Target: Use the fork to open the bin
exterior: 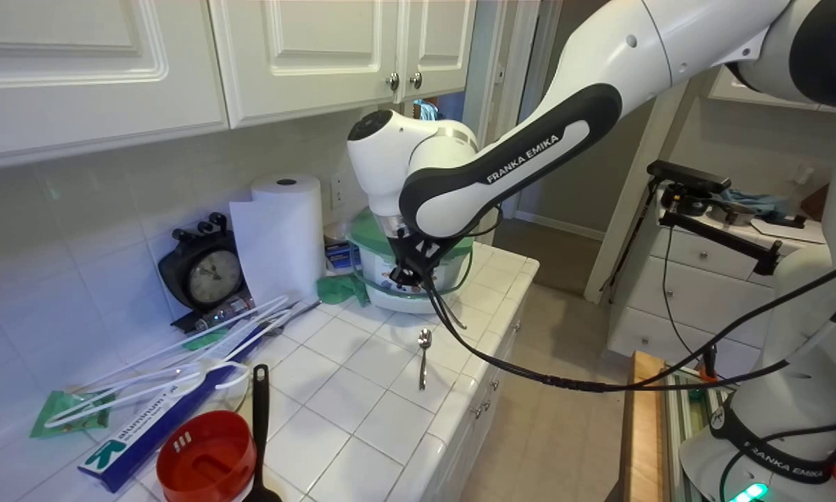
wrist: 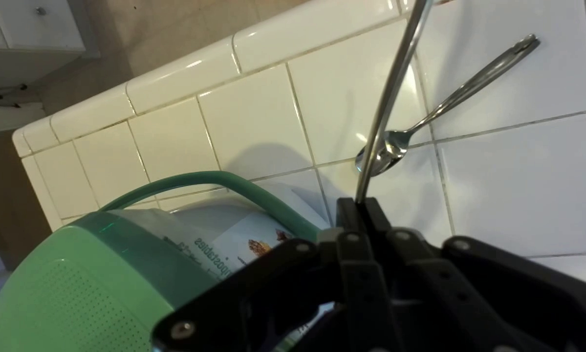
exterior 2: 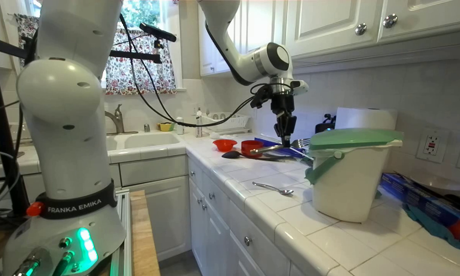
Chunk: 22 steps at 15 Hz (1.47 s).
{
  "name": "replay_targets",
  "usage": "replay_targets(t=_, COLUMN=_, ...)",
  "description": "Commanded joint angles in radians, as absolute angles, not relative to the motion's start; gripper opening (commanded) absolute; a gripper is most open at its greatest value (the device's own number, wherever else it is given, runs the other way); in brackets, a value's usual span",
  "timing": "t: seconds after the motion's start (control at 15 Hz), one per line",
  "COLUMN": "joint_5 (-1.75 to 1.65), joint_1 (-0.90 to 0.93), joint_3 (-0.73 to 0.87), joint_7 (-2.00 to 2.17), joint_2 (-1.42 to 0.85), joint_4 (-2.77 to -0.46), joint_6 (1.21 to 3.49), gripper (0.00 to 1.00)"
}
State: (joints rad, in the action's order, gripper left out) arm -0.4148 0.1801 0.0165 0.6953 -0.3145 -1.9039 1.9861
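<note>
The bin [exterior 2: 348,184], a white tub, stands upright on the tiled counter. Its green lid [exterior 2: 356,138] lies on top, and the green handle [wrist: 214,178] hangs at its side. My gripper [exterior 2: 286,142] is beside the bin at about lid height, its fingers shut on the silver fork [exterior 2: 268,149]. The fork is roughly level in an exterior view, tines [exterior 2: 301,143] towards the lid's edge; whether they touch it I cannot tell. In the wrist view the fork's handle runs away from the fingertips of the gripper [wrist: 362,208], while the tines are hidden.
A spoon [wrist: 478,84] lies on the tiles below the gripper. Behind the bin are a paper towel roll [exterior: 289,230] and a blue box [exterior 2: 425,203]. Red cups [exterior 2: 251,147], a black ladle [exterior: 261,404], white hangers [exterior: 201,376] and a foil box [exterior: 173,418] lie farther along the counter.
</note>
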Motion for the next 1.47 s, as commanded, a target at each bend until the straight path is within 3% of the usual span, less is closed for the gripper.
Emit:
replay_targets(t=0.0, joint_5=-0.399, joint_1=0.171, joint_3=0.012, joint_7=0.657, joint_2=-0.342, joint_4=-1.87, joint_6=1.963, gripper=0.03)
replay_targets(t=1.4, joint_5=-0.42, joint_1=0.178, joint_3=0.019, joint_7=0.671, joint_2=-0.323, joint_4=-1.878, joint_6=1.958, gripper=0.03)
